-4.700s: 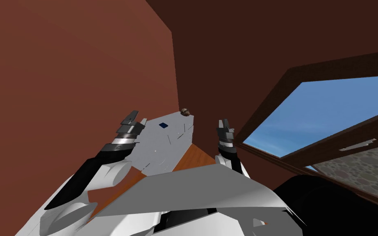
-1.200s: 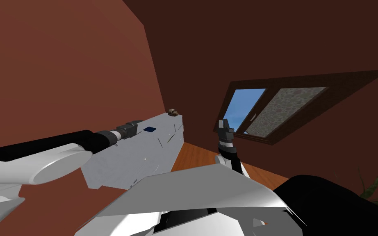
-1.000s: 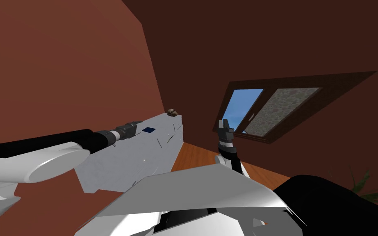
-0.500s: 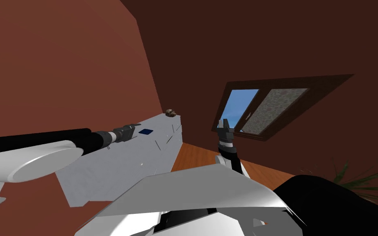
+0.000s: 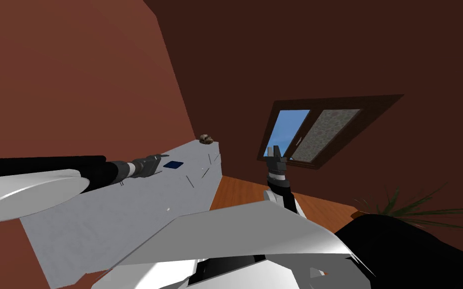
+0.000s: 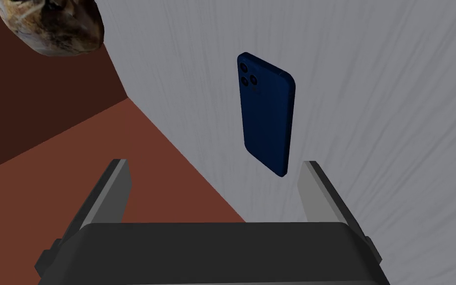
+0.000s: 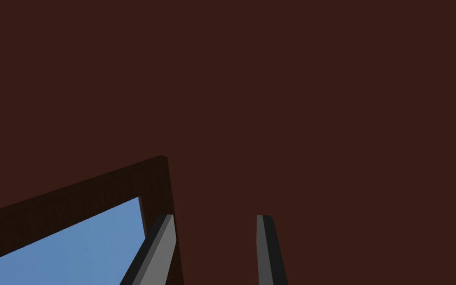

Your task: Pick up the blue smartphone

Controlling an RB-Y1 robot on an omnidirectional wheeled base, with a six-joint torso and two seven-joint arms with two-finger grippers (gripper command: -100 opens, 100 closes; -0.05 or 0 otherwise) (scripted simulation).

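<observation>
The dark blue smartphone (image 5: 174, 164) (image 6: 265, 113) lies flat, camera lenses up, on a light grey tabletop (image 5: 125, 210). My left gripper (image 5: 161, 159) (image 6: 217, 170) hovers open just short of the phone's near end, with nothing between its fingers (image 6: 316, 190). The phone sits ahead of the gap, closer to one finger than the other. My right gripper (image 5: 275, 151) (image 7: 214, 220) is held up off to the right of the table, its fingers a little apart and empty.
A brown rock-like lump (image 5: 206, 139) (image 6: 54, 24) rests at the table's far corner, beyond the phone. Reddish-brown walls (image 5: 75, 75) close in along the table's left side and behind it. Thin marks (image 5: 191, 179) dot the tabletop. A plant (image 5: 416, 208) stands at the right.
My view has swung, so the table and window slid left. My left arm has reached further along the table, bringing its gripper right up to the phone. The right arm has stayed put.
</observation>
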